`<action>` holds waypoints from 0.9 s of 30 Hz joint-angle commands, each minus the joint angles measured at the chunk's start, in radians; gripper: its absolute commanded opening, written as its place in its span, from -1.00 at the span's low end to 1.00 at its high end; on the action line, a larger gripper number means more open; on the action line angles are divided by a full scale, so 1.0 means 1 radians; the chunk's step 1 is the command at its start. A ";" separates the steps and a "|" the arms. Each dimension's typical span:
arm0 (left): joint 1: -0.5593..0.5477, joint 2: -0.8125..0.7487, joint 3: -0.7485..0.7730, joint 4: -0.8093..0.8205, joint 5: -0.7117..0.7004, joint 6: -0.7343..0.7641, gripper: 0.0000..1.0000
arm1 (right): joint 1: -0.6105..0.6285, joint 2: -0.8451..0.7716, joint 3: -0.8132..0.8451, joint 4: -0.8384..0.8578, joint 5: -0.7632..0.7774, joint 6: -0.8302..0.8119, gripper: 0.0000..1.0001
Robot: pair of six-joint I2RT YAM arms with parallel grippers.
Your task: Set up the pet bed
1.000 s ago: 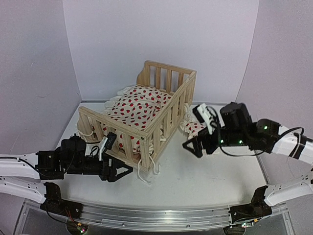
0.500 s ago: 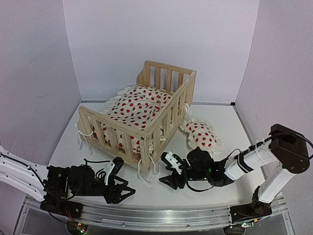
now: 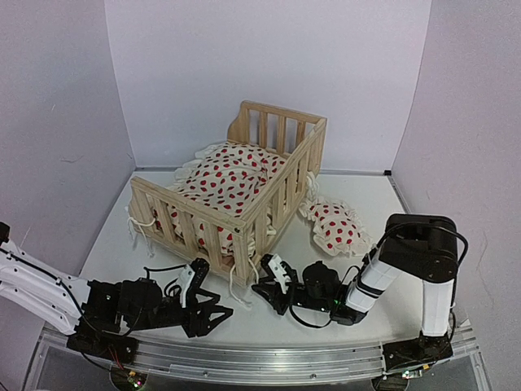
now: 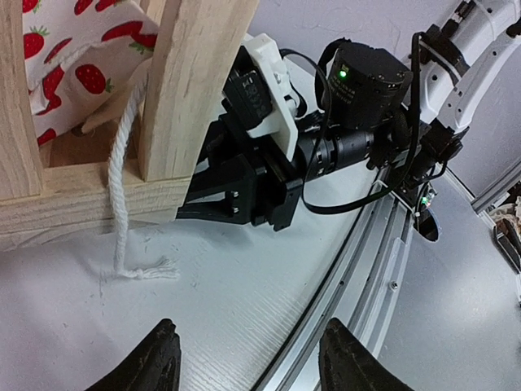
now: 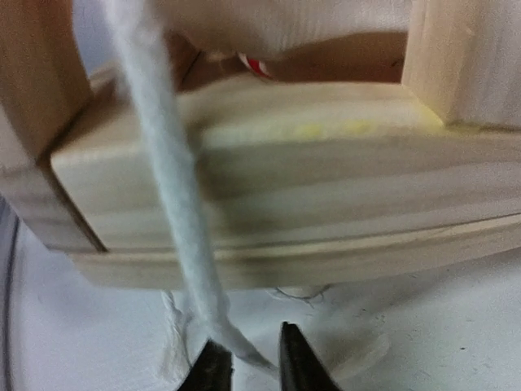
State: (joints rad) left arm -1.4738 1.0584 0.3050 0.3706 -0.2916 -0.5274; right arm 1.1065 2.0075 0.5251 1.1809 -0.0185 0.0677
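The pet bed (image 3: 203,213) is a light pine frame with slatted rails, standing at mid-table with the red-dotted ruffled cushion (image 3: 228,175) inside. White tie strings (image 3: 236,287) hang from its near corner onto the table. My right gripper (image 3: 262,287) lies low at that corner. In the right wrist view the jaws (image 5: 248,366) stand a narrow gap apart, with the tail of a tie string (image 5: 175,187) running down between them, in front of the bed's bottom rail (image 5: 326,204). My left gripper (image 3: 213,314) is open and empty (image 4: 256,362) over bare table, short of the corner post (image 4: 191,81).
A small red-dotted pillow (image 3: 335,226) lies on the table right of the bed. The metal rail (image 4: 383,244) at the table's near edge runs just beside my left fingers. The right arm's black body (image 4: 358,90) sits close ahead of the left gripper. Walls close in on three sides.
The right arm has dropped from beside the bed's right side down to its near corner, and its jaws have narrowed round a string. The left arm sank toward the table's near edge.
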 commanded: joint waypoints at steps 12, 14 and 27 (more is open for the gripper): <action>-0.005 0.187 -0.021 0.435 -0.019 0.122 0.45 | 0.076 -0.246 -0.053 0.091 -0.037 0.771 -1.00; -0.005 0.230 -0.005 0.440 -0.040 0.108 0.46 | 0.081 -0.251 -0.046 0.085 -0.053 0.821 -1.00; 0.013 0.411 0.084 0.455 -0.098 0.062 0.34 | 0.147 -0.279 -0.009 0.062 -0.075 0.845 -1.00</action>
State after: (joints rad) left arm -1.4666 1.4357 0.3279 0.7681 -0.3954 -0.4721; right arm 1.2289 1.7782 0.4732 1.2251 -0.0826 0.9035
